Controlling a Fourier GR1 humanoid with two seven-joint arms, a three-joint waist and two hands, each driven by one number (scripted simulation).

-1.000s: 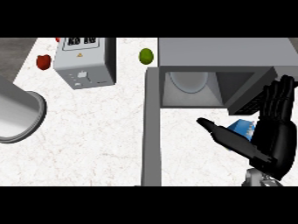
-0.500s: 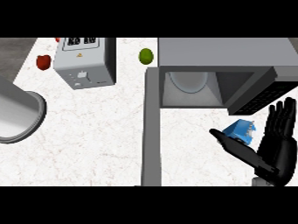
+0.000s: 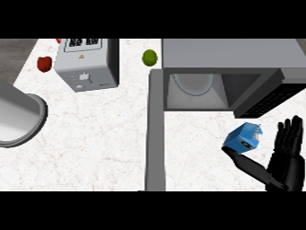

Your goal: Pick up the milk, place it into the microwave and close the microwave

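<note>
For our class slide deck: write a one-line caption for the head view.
Right hand, fingers straight, beside the blue milk carton on the counter, below the open microwave.

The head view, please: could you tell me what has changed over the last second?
The right hand has drawn back from the microwave toward the view's lower right, fingers opening straight, so the milk shows more fully against the thumb. The toaster, lime and open door stayed put.
</note>
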